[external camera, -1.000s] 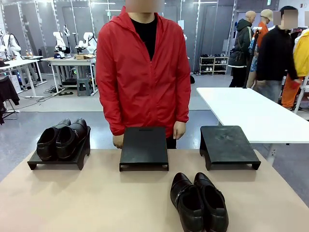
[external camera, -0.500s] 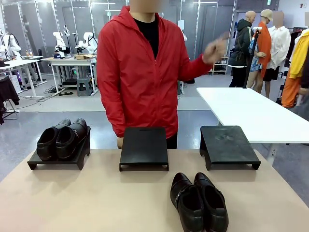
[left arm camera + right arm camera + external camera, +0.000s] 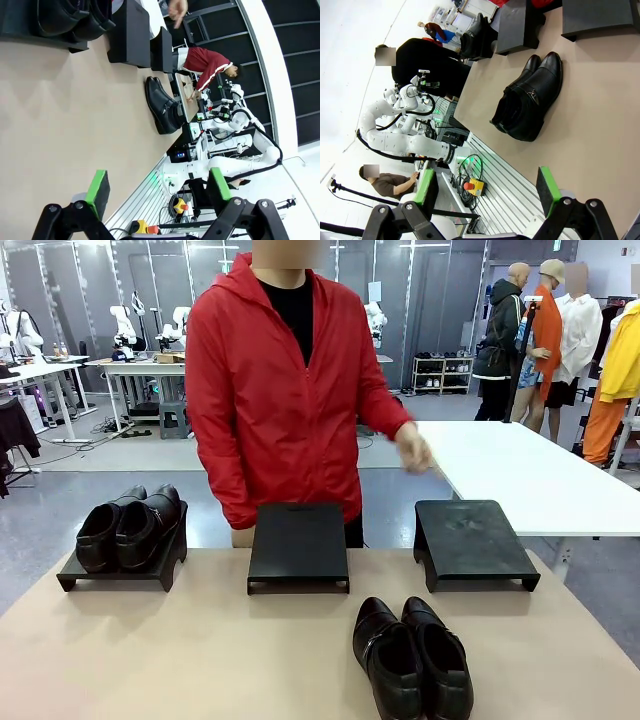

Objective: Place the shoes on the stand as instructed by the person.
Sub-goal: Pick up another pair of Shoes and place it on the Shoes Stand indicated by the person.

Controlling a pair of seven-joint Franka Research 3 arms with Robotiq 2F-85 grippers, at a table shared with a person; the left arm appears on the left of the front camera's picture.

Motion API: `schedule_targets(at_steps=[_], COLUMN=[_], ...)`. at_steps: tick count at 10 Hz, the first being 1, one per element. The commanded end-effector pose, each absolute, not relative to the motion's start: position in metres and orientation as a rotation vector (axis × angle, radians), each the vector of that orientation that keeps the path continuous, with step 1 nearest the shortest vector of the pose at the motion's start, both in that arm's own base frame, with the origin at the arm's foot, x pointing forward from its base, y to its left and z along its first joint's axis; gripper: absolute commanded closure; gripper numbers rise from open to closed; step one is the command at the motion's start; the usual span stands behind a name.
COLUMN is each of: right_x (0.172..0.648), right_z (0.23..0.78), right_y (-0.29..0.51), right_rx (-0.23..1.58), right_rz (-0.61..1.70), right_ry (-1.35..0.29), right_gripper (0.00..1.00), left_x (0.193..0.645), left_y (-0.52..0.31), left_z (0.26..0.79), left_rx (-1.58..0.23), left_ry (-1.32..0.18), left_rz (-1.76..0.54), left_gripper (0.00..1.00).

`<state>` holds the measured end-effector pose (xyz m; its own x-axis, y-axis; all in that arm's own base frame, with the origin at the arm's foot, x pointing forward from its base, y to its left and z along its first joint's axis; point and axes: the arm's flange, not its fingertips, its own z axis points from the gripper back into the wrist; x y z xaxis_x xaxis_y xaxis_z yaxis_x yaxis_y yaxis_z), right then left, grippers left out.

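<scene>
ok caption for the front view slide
Person in red jacket, hand out near the empty right stand; one shoe pair on the left stand, second pair on the table.

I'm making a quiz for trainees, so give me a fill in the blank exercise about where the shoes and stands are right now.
Of three black stands, only the ___ stand holds a pair of shoes.
The other pair lies on the ___, nearer the robot.
The person wears a ___ jacket.
The left gripper and right gripper are both ___.
Missing words: left, table, red, open.
</scene>
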<state>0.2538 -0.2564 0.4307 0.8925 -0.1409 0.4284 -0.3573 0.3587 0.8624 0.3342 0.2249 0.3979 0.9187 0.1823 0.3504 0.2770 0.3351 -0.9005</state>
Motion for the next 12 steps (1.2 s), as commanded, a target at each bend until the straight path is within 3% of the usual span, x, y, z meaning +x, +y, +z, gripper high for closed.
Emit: schedule_targets(at_steps=[1, 8, 12], right_x=[0.255, 0.254, 0.228], right_z=[0.433, 0.431, 0.502], right_y=[-0.257, -0.256, -0.21], right_rx=[1.218, 1.208, 0.967], right_rz=[0.15, 0.147, 0.308], right_ry=[-0.494, -0.476, -0.391], right_gripper=[0.0, 0.0, 0.0], left_x=[0.329, 0.329, 0.329], left_y=[0.222, 0.222, 0.222], left_z=[0.4, 0.4, 0.4], left_rx=[-1.242, -1.242, -1.242], left_ry=[-0.433, -0.433, -0.433], left_rz=[-0.079, -0.079, -0.079], left_gripper=[0.0, 0.0, 0.0])
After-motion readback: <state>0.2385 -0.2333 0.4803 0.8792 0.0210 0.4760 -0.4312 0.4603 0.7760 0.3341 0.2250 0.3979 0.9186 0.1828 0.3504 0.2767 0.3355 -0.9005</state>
